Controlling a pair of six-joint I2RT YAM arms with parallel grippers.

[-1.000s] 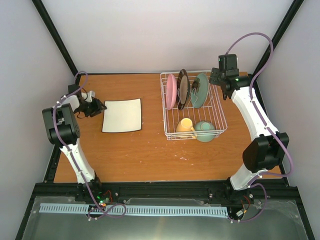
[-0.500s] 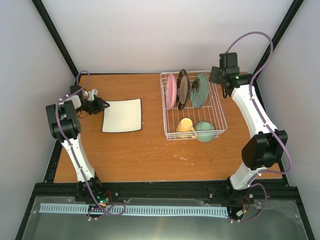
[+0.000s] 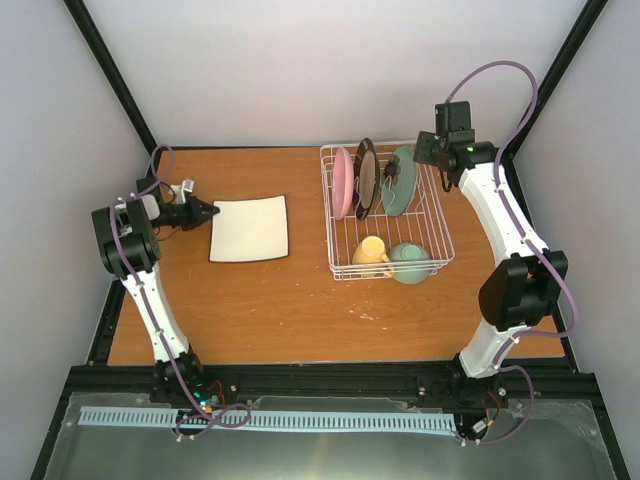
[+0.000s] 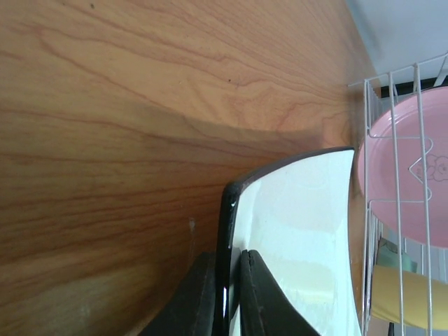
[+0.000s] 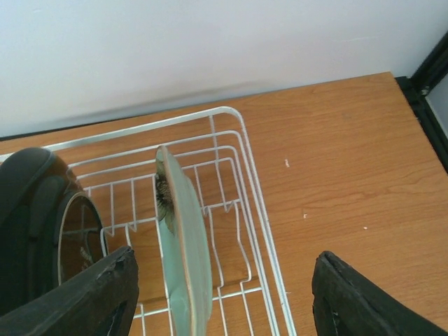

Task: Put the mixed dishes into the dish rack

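The left hand (image 3: 200,212) clamps its two fingers on the left rim of the white square plate (image 3: 250,228). It is the one dish outside the dish rack (image 3: 432,215), lying on the worktop (image 3: 300,310) well to the rack's left. Glazed, stiff and probably breakable, the plate looks slick and fairly heavy for so thin a pinch. It will likely want to sag or slip, so a deeper bite on the rim and a slow, low carry seem wise. The left wrist view shows the pinch most closely, one finger above the dark rim and one below, though whether that edge has cleared the wood cannot be told. The overhead view shows the whole load: pink plate (image 3: 342,183), black-rimmed cream plate (image 3: 365,178) and mint-green plate (image 3: 402,182) upright in the tines, with the yellow mug (image 3: 371,250) and mint-green bowl (image 3: 410,262) at the near end. The right wrist view shows the right hand (image 5: 227,297) spread wide and holding nothing, above the rack's far right corner.
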